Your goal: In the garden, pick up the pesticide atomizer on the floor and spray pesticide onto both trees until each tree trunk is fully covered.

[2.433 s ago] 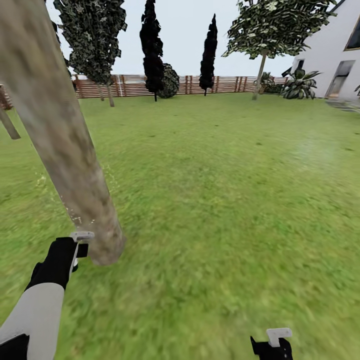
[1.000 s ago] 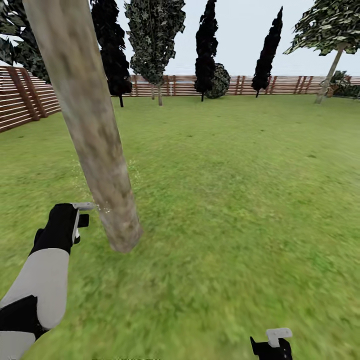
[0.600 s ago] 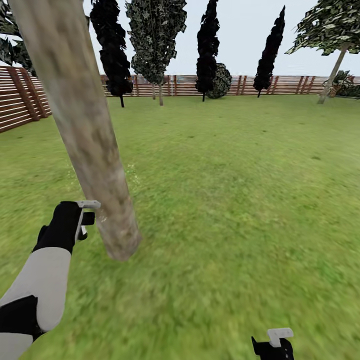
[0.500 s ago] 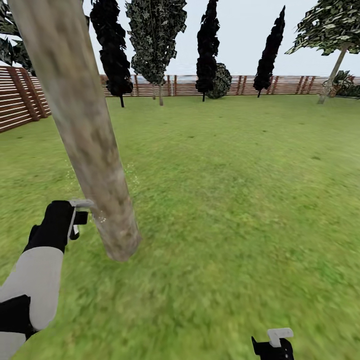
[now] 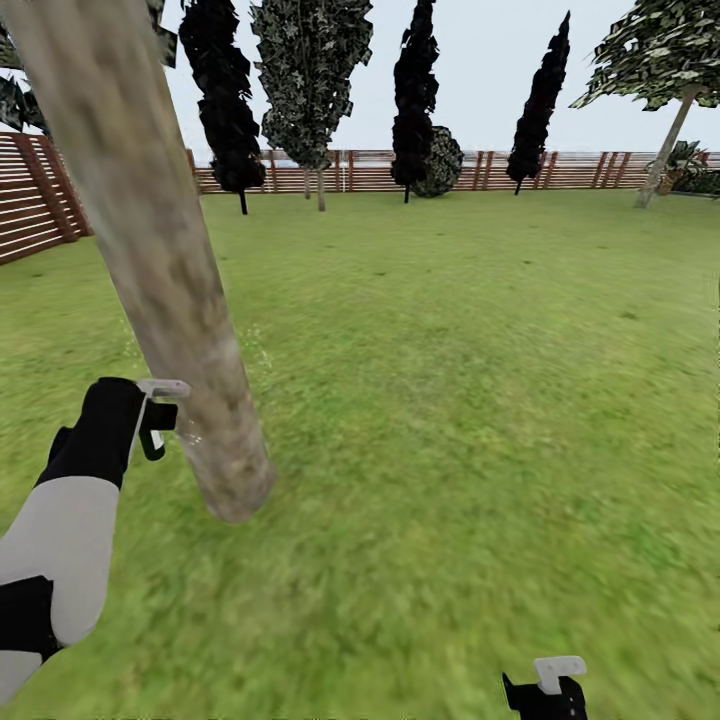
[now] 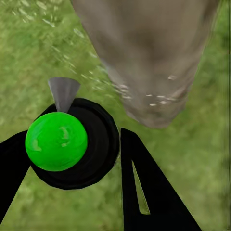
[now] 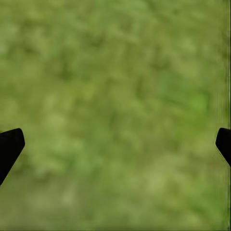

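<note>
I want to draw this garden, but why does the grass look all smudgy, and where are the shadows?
Head view: the grass is smeared up close and nothing casts a clear shadow, not even the tree trunk. Left wrist view: the pesticide atomizer in the left claw looks sharp, with a shiny green spot. Right wrist view: blurry green between the right claw's dark tips.

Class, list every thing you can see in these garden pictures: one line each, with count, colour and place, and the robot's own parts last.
tree trunk: one, mottled grey-brown, near left, leaning.
pesticide atomizer: one, dark with green spot, held in left gripper, nozzle toward trunk.
spray droplets: many, whitish, at trunk base.
grass: green, all around.
fence: brown slats, far edge and left.
dark trees: several, by fence.
left gripper: black, beside trunk.
right gripper: black, low, open over grass.
</note>
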{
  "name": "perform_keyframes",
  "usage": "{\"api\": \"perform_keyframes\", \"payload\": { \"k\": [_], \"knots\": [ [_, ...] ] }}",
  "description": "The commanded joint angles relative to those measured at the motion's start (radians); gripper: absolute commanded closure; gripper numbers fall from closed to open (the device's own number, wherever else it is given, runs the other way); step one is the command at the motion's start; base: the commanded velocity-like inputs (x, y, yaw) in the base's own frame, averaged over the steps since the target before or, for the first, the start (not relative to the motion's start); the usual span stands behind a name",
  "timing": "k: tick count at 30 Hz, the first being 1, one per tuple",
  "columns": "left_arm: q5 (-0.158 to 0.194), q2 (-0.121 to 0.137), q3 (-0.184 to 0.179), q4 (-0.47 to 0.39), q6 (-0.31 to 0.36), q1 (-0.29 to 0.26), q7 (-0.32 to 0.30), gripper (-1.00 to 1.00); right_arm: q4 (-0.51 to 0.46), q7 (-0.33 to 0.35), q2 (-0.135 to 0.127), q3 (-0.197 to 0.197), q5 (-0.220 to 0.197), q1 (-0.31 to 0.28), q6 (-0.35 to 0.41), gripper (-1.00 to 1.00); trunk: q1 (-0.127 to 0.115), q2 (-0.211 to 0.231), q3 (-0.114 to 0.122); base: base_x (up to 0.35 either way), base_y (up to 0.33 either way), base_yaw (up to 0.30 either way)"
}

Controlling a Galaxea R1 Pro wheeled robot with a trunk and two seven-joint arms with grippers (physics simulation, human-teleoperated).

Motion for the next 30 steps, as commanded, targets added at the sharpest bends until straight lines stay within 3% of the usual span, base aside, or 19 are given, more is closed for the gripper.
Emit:
{"api": "perform_keyframes", "payload": {
  "k": [1,12,24,30],
  "knots": [
    [-0.011,0.000,0.002,-0.001,0.003,0.000,-0.010,1.00,0.001,0.000,0.000,-0.009,0.009,-0.001,-0.003,-1.00,0.000,0.000,-0.001,-0.091,-0.267,0.000],
    [-0.012,0.000,0.003,-0.001,0.003,-0.005,-0.010,1.00,0.002,0.000,0.001,-0.009,0.009,-0.001,-0.003,-1.00,0.000,0.000,-0.001,-0.186,-0.224,0.000],
    [-0.014,0.000,0.003,-0.002,0.003,-0.006,-0.010,1.00,0.002,0.000,0.005,-0.009,0.010,-0.001,-0.003,-1.00,0.000,0.000,-0.001,0.139,-0.221,0.166],
    [-0.014,-0.001,0.000,-0.002,0.003,-0.006,-0.010,1.00,0.002,0.000,0.003,-0.009,0.010,-0.001,-0.003,-1.00,0.000,0.000,-0.001,0.006,-0.267,0.019]
  ]
}}
